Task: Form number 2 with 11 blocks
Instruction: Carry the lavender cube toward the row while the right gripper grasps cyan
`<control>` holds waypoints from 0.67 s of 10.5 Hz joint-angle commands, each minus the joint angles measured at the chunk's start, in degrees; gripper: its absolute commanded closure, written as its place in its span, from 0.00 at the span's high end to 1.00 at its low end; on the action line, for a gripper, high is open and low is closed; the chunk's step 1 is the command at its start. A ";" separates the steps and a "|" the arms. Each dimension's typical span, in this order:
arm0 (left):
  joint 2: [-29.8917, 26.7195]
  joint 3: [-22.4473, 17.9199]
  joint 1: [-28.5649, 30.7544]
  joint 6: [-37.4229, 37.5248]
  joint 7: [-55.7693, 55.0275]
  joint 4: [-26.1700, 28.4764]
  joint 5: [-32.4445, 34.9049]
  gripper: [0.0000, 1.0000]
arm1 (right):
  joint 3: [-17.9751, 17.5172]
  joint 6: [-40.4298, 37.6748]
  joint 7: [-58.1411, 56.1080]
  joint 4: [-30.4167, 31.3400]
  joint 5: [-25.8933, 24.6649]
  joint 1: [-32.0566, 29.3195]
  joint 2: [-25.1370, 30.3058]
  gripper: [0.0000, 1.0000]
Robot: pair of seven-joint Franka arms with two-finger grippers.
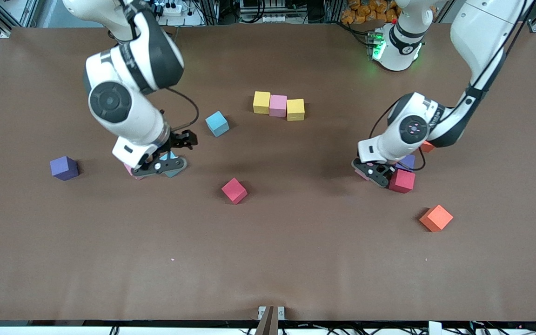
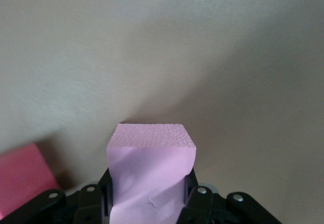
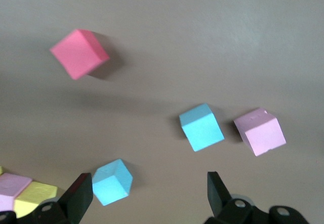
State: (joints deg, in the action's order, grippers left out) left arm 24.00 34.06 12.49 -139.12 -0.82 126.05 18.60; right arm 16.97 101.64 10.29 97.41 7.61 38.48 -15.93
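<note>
A row of yellow (image 1: 261,102), pink (image 1: 278,105) and yellow (image 1: 295,109) cubes lies mid-table. My left gripper (image 1: 372,173) is low at the table, shut on a pink cube (image 2: 152,163), beside a red cube (image 1: 402,180) that also shows in the left wrist view (image 2: 23,178). My right gripper (image 1: 160,166) hangs open and empty (image 3: 147,196) above the table. Below it lie a light blue cube (image 3: 201,126) and a pink cube (image 3: 259,132). Another light blue cube (image 1: 217,123) lies toward the row, and shows near one finger (image 3: 112,182).
A red cube (image 1: 234,190) lies nearer the front camera, mid-table. A purple cube (image 1: 64,167) lies at the right arm's end. An orange cube (image 1: 436,217), a purple cube (image 1: 407,161) and an orange-red cube (image 1: 427,146) lie around the left gripper.
</note>
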 commanded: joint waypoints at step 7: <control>-5.11 8.29 -9.94 4.74 -52.78 0.25 -6.99 0.12 | -0.54 20.16 -21.68 19.11 -0.05 -0.87 1.26 1.00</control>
State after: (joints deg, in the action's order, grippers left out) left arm 20.19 41.28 2.89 -134.98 -50.68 125.99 14.28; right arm 16.82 118.45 -6.36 112.26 7.59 37.98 -16.20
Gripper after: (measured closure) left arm 0.458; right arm 0.000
